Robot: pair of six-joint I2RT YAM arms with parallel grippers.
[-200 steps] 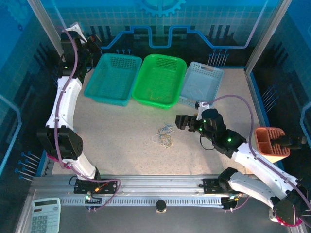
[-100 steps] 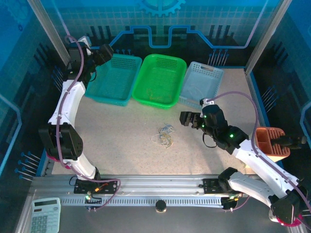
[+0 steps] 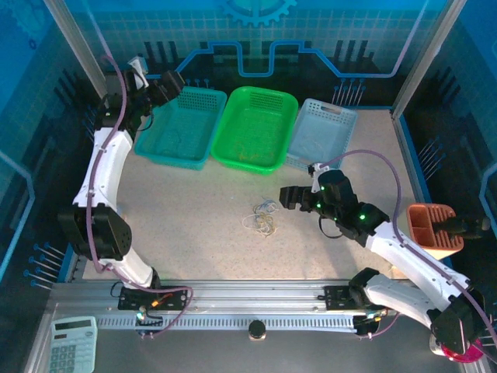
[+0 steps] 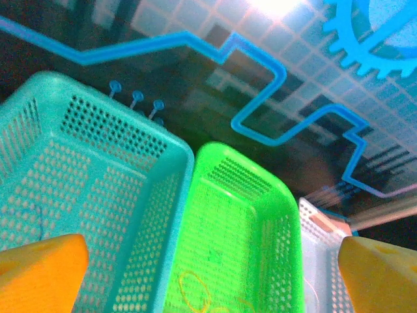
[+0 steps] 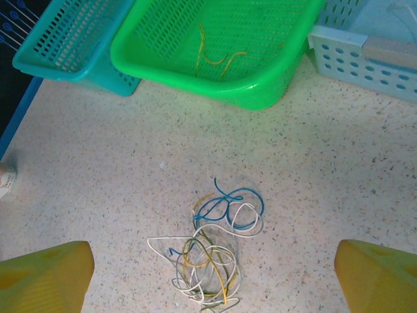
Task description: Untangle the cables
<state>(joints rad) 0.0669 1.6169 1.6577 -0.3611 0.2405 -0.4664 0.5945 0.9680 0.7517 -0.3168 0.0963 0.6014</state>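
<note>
Yellow-tipped and spread wide, your right gripper (image 5: pixel 212 274) is released with nothing in it. It hovers near the clump of thin white, blue and yellowish cables (image 5: pixel 212 257), just to its right in the overhead view. That clump lies on the speckled beige tabletop (image 5: pixel 339 176), in front of the bright green perforated plastic basket (image 3: pixel 260 113) and well apart from it. A couple of loose yellowish cord strands (image 5: pixel 218 57) sit inside that basket. Your left gripper (image 3: pixel 172 81) is wide open too, empty, up over the far left corner of the teal perforated plastic basket (image 3: pixel 186 116). A pale blue slotted basket (image 3: pixel 322 132) sits right of the green one.
</note>
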